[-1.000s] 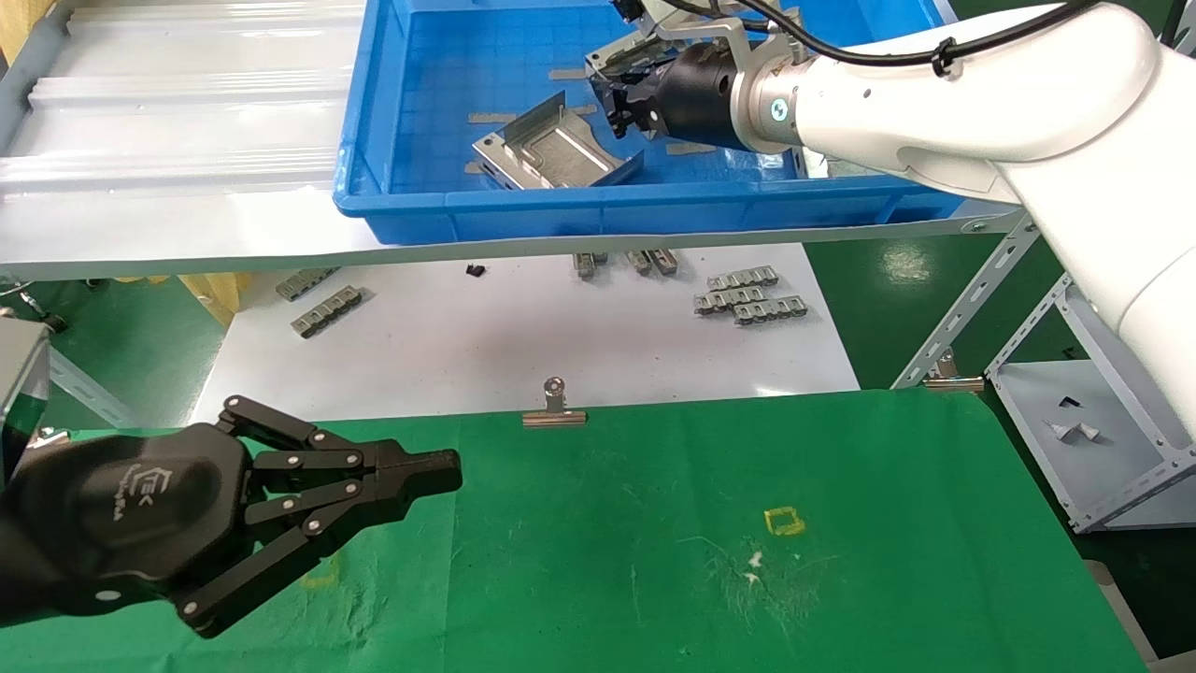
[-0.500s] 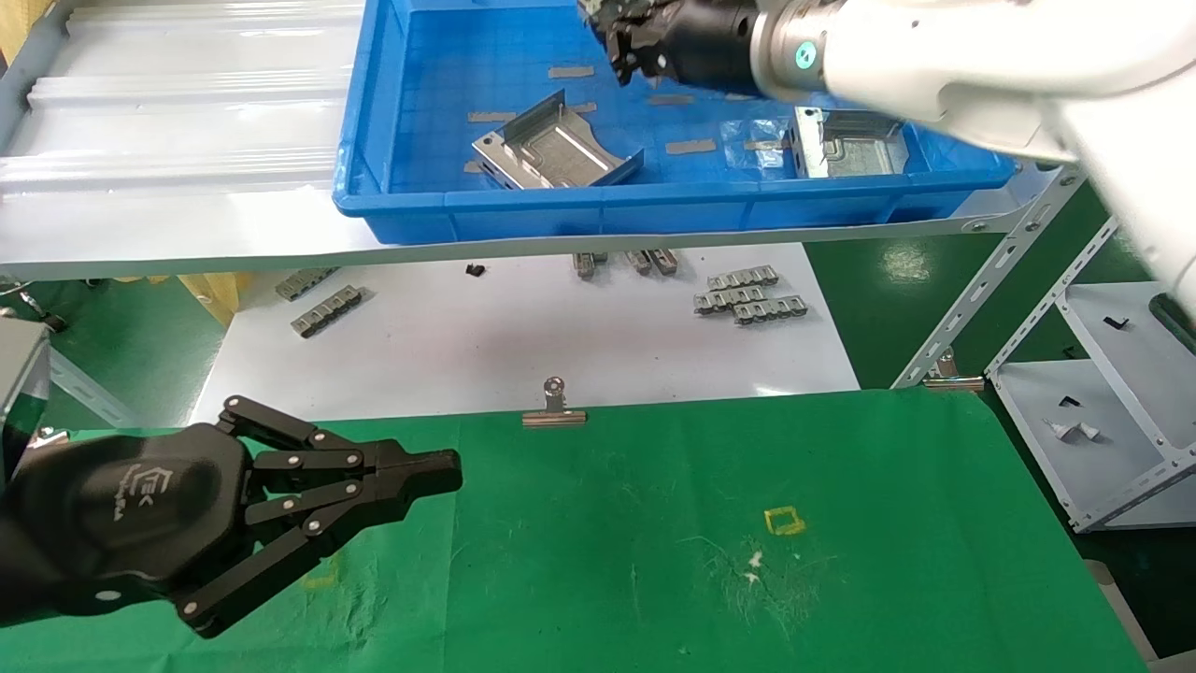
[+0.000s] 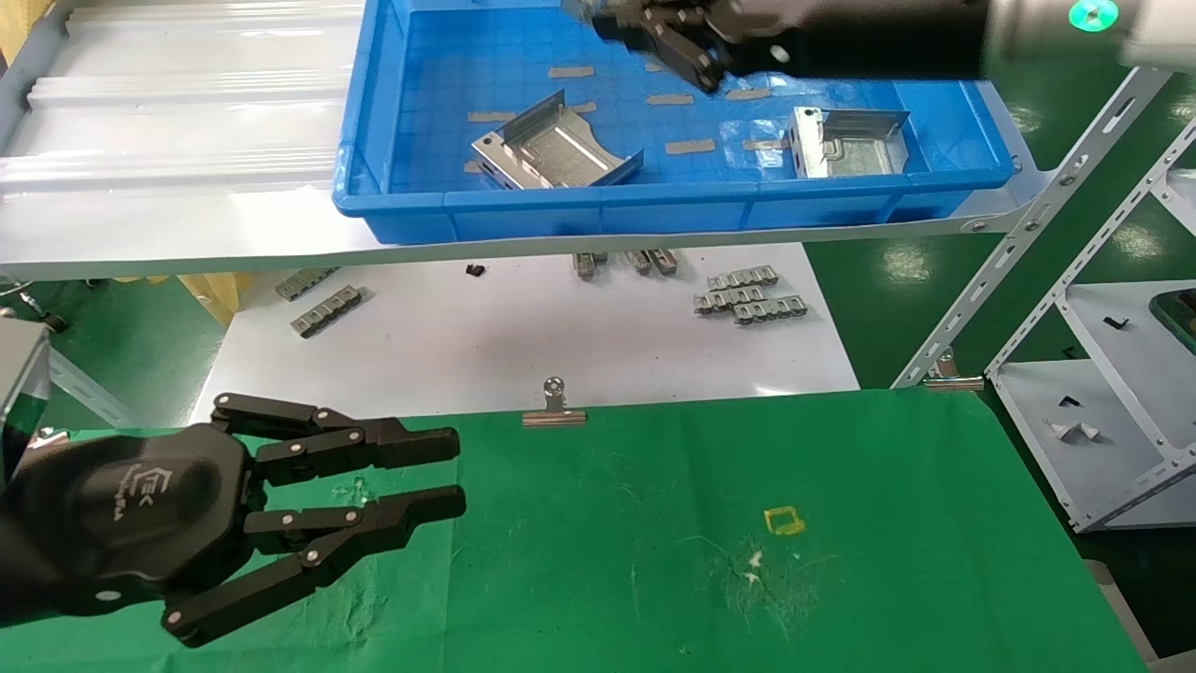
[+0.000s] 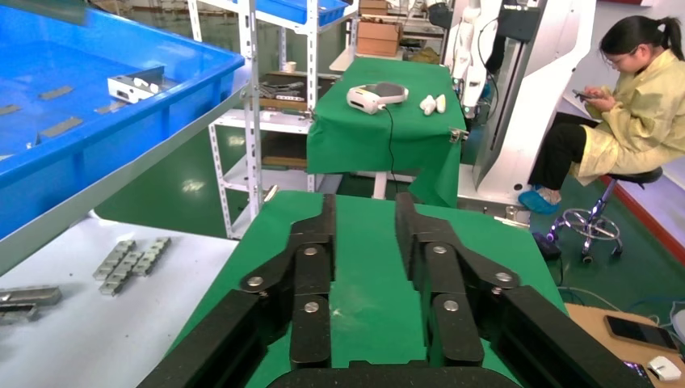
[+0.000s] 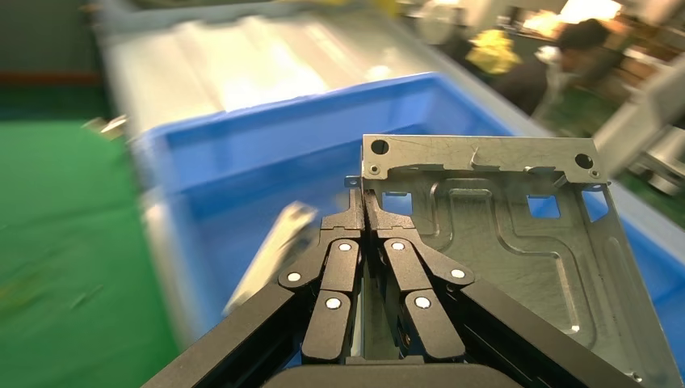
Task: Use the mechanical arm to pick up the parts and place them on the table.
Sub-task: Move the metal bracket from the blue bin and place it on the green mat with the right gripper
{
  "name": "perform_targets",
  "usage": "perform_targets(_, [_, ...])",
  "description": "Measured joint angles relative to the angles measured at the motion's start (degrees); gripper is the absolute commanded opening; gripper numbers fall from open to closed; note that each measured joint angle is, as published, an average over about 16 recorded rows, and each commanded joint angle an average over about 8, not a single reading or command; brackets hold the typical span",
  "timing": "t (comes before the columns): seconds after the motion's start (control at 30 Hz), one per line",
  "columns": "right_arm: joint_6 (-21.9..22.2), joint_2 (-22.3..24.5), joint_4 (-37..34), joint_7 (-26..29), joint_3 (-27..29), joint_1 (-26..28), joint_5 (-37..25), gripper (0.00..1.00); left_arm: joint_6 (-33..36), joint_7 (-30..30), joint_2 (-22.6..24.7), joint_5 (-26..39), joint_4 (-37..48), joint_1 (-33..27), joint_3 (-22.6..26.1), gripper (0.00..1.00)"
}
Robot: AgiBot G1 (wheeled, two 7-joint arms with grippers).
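Note:
My right gripper (image 3: 617, 23) is high over the far side of the blue bin (image 3: 654, 201). In the right wrist view it (image 5: 363, 198) is shut on the upright flange of a shiny silver part (image 5: 501, 218), held above the bin. In the head view that part is mostly out of view. Two more silver parts lie in the bin, one at the left (image 3: 553, 148) and one at the right (image 3: 846, 142). My left gripper (image 3: 458, 472) is open and empty, low over the left end of the green table (image 3: 654, 523); the left wrist view (image 4: 365, 210) shows green cloth between its fingers.
The bin stands on a grey ribbed shelf (image 3: 168, 121). Below lies a white sheet (image 3: 523, 336) with grey link strips (image 3: 747, 292). A binder clip (image 3: 554, 407) holds the table's far edge. A metal rack (image 3: 1103, 439) stands at the right. A seated person (image 4: 630, 113) is beyond the table.
My left gripper's fingers have opened. My right gripper has risen and swung toward the right with the part, uncovering the right-hand part in the bin.

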Motion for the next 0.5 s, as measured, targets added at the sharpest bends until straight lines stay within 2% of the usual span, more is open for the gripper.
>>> perform_targets(0.13, [-9.7, 4.6, 1.7, -4.0, 0.5, -0.5, 2.0, 0.0, 0.0, 0.0, 0.0, 0.0, 0.0, 0.0, 0.0, 1.0])
perform_targets(0.27, [-17.0, 8.9, 4.7, -6.8, -0.4, -1.7, 3.7, 0.0, 0.0, 0.0, 0.0, 0.0, 0.0, 0.0, 0.0, 1.0])
perform_targets(0.37, [-20.9, 12.2, 7.8, -8.7, -2.0, -3.3, 5.0, 0.0, 0.0, 0.0, 0.0, 0.0, 0.0, 0.0, 0.0, 1.0])
perform_targets(0.5, [-23.5, 15.9, 11.6, -11.3, -5.2, -5.6, 5.8, 0.0, 0.0, 0.0, 0.0, 0.0, 0.0, 0.0, 0.0, 1.0])
